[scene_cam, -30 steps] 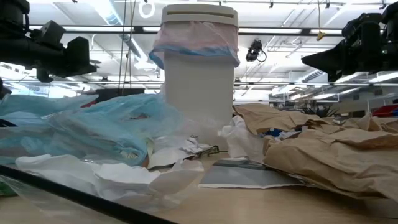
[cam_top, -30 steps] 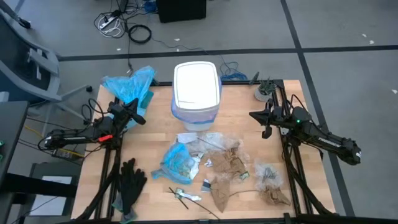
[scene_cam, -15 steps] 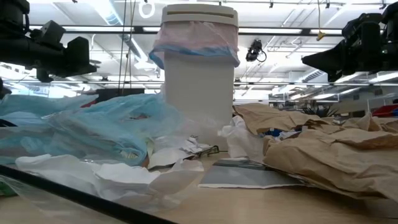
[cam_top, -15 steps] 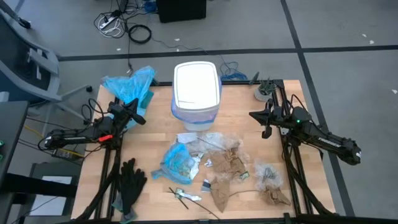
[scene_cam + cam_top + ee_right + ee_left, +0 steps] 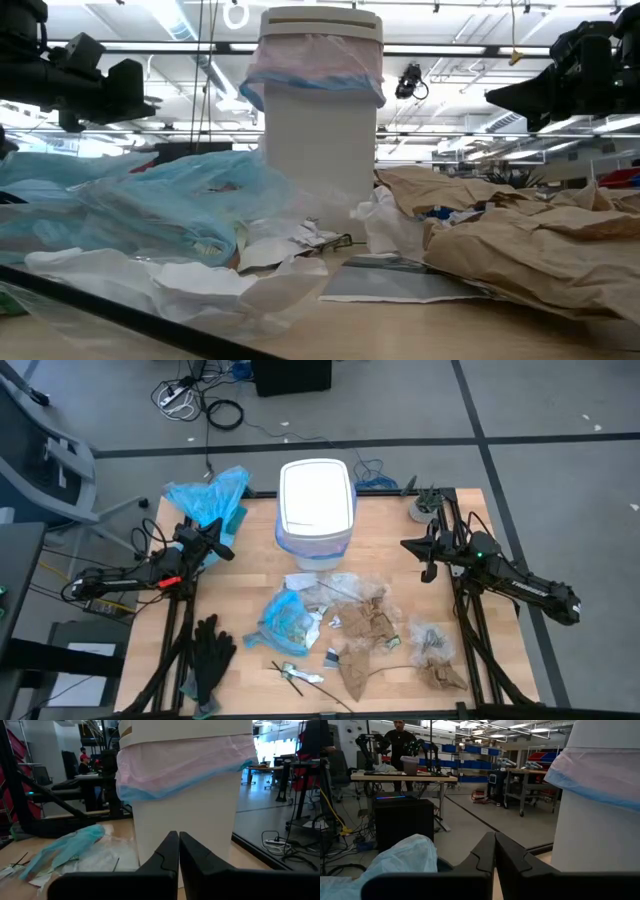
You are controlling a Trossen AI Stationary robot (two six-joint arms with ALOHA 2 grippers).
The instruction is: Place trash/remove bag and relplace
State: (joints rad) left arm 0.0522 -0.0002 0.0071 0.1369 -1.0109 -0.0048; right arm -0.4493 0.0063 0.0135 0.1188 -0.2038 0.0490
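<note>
Nothing had changed over the last second: both arms sat exactly where they had been, parked at opposite sides of the bench [image 5: 250, 600]. The left end effector [image 5: 212, 540] hung near the left edge with its fingers together on nothing, and the right end effector [image 5: 428, 550] hung off to the right of the bin [image 5: 316, 510], fingers likewise pressed together and empty. The trash [image 5: 365, 622] lay scattered in front of the bin, untouched, brown paper beside clear film. The bag [image 5: 315, 62] was in place, its pink edge folded over the rim under the lid. By the look of it, the task had not begun.
</note>
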